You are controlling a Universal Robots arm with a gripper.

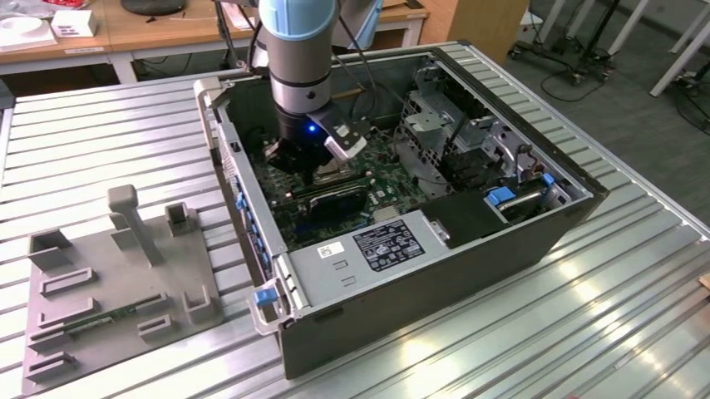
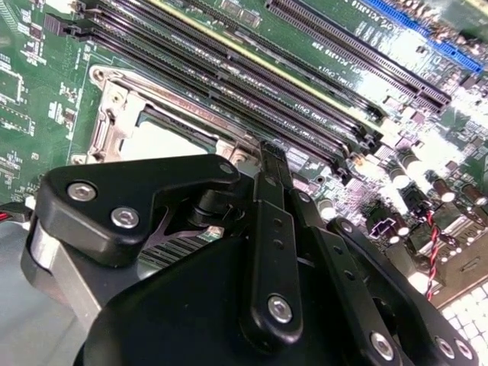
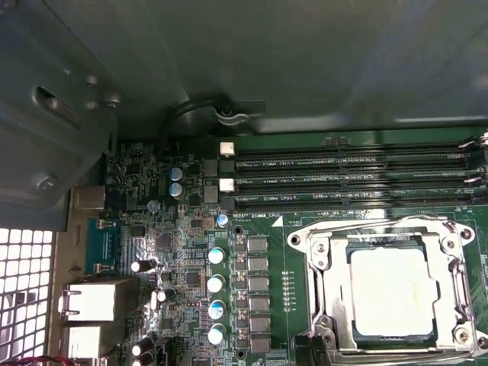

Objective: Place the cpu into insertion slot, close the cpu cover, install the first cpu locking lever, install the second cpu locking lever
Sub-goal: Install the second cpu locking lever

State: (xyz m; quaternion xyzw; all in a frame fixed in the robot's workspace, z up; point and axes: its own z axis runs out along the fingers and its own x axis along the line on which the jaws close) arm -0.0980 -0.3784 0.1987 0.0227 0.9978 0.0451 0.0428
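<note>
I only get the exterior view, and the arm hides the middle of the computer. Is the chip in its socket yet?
Observer: Yes. In the first wrist view the chip lies flat in the socket, pale face up.
Visitor: Is the metal frame over it?
Observer: It looks so. The silver frame sits around the chip, whose face shows through its window.
Visitor: Where exactly is the claw?
Observer: In the second wrist view the claw is at the socket's edge, on the side of the long black memory slots.

arm [image 1: 298, 58] over open computer case [image 1: 444, 274] | pincer [image 1: 302, 166] down near motherboard [image 1: 383, 179]
</note>
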